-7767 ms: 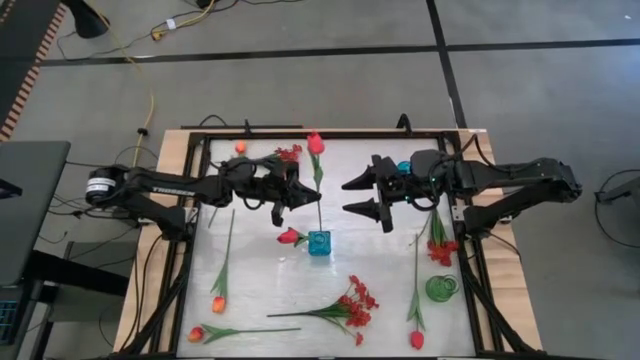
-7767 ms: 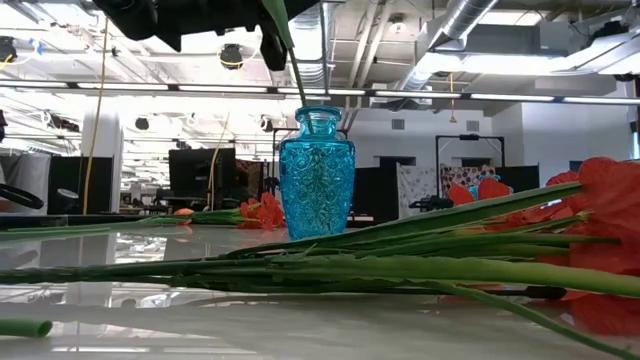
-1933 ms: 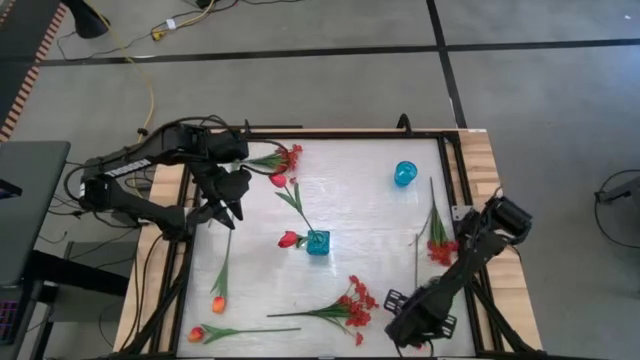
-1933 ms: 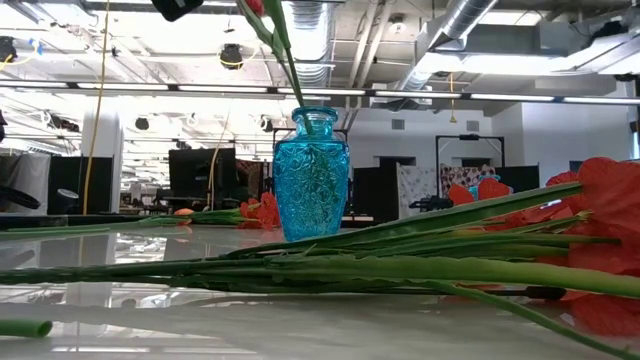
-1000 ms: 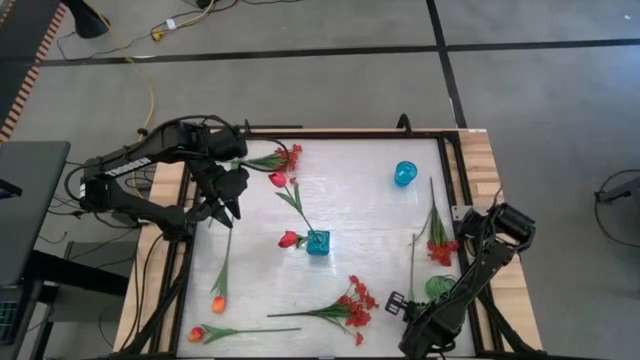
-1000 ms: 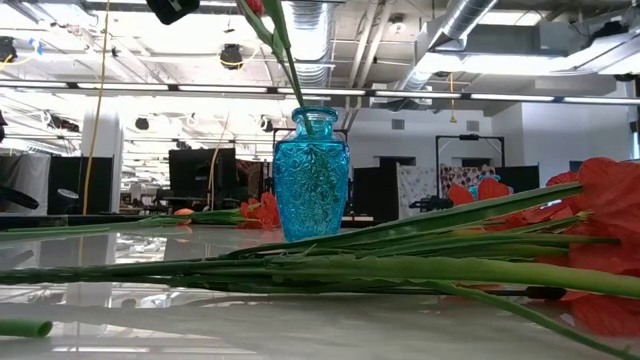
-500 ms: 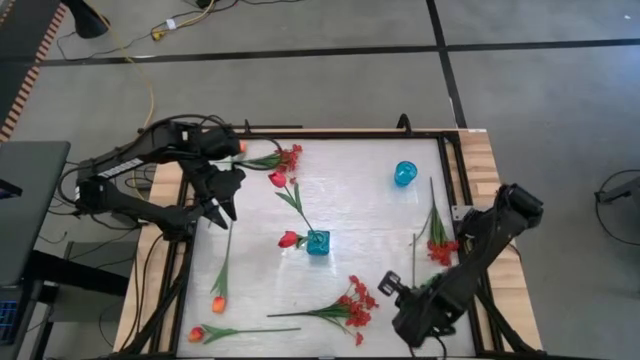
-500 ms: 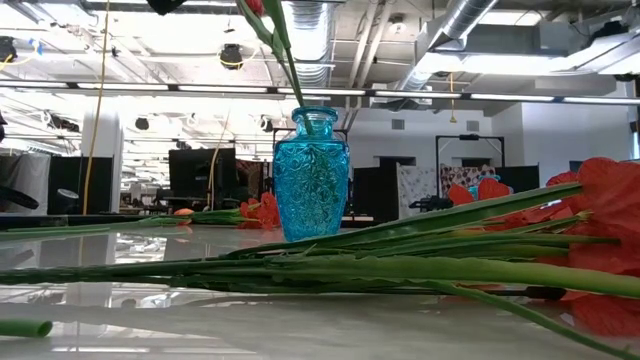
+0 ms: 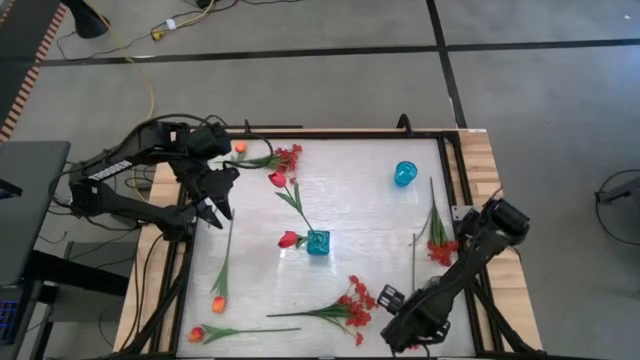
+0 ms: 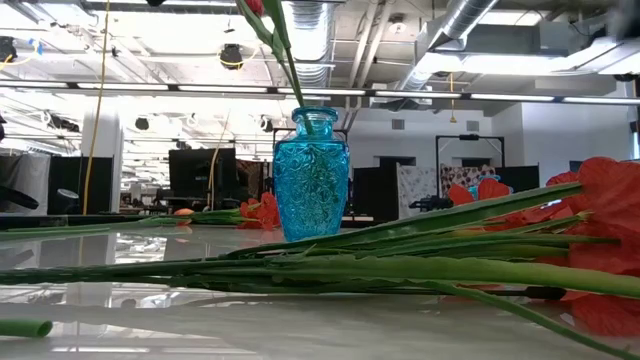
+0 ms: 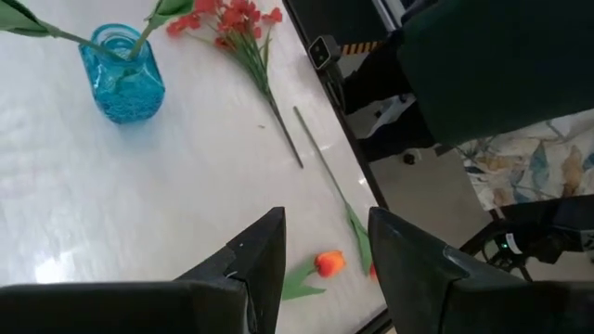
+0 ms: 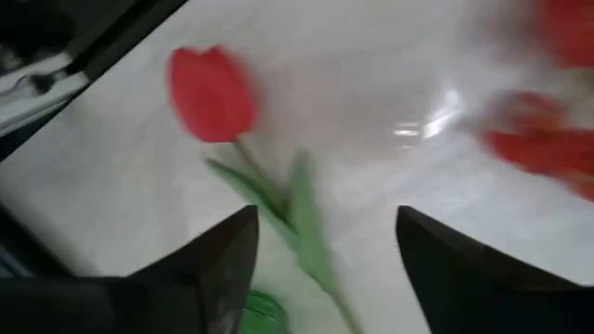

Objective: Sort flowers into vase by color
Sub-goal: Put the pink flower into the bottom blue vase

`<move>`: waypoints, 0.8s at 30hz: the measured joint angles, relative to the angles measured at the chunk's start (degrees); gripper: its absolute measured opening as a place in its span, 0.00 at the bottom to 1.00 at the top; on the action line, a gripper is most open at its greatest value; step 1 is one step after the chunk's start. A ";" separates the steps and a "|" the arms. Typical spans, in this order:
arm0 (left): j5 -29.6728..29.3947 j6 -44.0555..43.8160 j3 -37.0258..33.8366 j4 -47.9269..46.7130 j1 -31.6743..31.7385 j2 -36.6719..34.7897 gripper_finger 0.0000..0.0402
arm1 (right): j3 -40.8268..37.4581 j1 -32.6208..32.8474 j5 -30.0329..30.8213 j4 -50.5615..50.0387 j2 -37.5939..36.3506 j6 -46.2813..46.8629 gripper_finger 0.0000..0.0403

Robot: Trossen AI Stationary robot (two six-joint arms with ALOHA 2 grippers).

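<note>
In the high view the right gripper (image 9: pixel 392 300) sits low, right of centre, close to the bottom edge of the table (image 9: pixel 370 215). Its fingers are spread, holding nothing; its wrist view shows a red tulip (image 12: pixel 212 93) lying on the surface between them. The left gripper (image 9: pixel 212 207) hangs at the upper left, over the table's left rim, fingers parted and empty. The blue vase (image 9: pixel 318 242) stands at the centre with two red flowers in it; a second blue vase (image 9: pixel 404 173) is at the upper right. A red spray (image 9: pixel 350 305) lies just left of the right gripper. Orange tulips (image 9: pixel 217 303) lie along the lower left edge. The widest bare stretch lies between the two vases.
</note>
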 joint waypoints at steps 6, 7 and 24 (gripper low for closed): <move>0.03 -1.42 0.00 0.86 0.00 -0.75 0.35 | 0.00 1.49 -0.69 -0.45 5.81 -2.08 0.76; 0.03 -1.44 0.00 0.86 0.00 -0.75 0.35 | 0.00 1.62 -0.39 -0.38 6.49 -2.53 0.75; 0.06 -3.44 0.00 1.00 0.00 -0.69 0.35 | -3.94 6.18 10.08 5.55 7.39 1.71 0.49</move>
